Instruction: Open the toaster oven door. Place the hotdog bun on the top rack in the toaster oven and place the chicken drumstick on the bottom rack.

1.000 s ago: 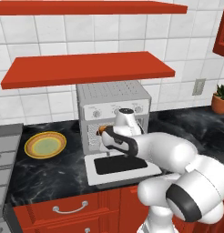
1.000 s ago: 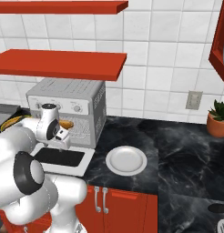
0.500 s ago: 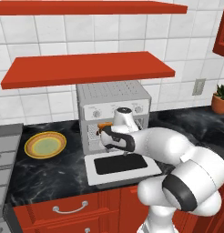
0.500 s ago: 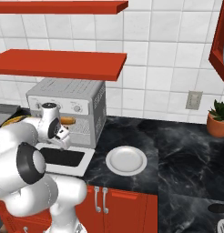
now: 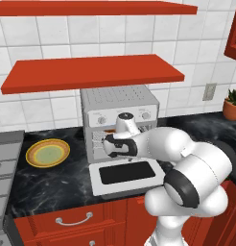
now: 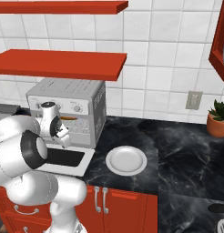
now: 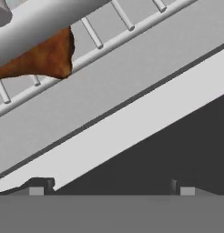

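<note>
One brown chicken drumstick [image 7: 41, 57] lay on the bottom rack [image 7: 109, 32], toaster oven door [image 5: 127, 175] flopped flat open. No readable writing anywhere, and the gripper's [image 7: 111, 190] tips were wide apart, holding nothing.

One toaster oven [image 5: 119, 103] stands on the counter, with one toaster oven door [image 5: 126, 175] folded down flat and three knobs in a row across its front. There are two plates: one yellow plate [image 5: 48, 153] and one white plate [image 6: 126, 160]. Two red shelves [image 5: 93, 72] hang on the wall. One potted plant [image 6: 219, 119] and one wall outlet [image 6: 192, 99] complete the count.
</note>
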### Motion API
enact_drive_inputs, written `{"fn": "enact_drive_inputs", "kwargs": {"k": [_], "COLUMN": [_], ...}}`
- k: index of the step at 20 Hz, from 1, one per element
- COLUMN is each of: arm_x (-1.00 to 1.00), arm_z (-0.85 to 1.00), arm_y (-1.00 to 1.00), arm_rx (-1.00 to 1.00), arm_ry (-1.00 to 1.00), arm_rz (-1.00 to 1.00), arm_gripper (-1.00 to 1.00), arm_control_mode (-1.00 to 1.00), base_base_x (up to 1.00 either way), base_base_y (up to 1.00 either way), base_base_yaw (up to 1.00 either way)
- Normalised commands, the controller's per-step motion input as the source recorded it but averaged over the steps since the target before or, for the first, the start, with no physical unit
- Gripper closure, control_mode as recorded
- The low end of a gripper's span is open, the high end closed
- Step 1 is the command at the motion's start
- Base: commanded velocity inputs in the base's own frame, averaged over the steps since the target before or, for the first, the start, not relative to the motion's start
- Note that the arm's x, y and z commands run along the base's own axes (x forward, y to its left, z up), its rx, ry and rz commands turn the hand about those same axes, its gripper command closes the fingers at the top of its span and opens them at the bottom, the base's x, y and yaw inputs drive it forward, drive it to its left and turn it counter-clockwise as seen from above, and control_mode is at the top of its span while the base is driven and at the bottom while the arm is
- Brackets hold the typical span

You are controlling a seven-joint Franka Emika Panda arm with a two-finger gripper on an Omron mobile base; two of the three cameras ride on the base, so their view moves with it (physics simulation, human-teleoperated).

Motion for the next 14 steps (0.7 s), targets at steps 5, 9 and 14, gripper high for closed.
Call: {"fn": "enact_drive_inputs", "kwargs": {"k": [5,9,14], "arm_x": [0.33,0.23,0.46], "arm_z": [0.0,0.0,0.0], "arm_y": [0.0,0.0,0.0], "arm_rx": [-0.01,0.0,0.0], "arm_ry": [0.0,0.0,0.04], "arm_rz": [-0.15,-0.13,-0.14], "arm_gripper": [-1.0,-1.0,-1.0], "arm_control_mode": [-1.0,-1.0,-1.0], "base_base_x": [0.0,0.0,0.0], "base_base_y": [0.0,0.0,0.0], "base_base_yaw": [0.0,0.0,0.0]}}
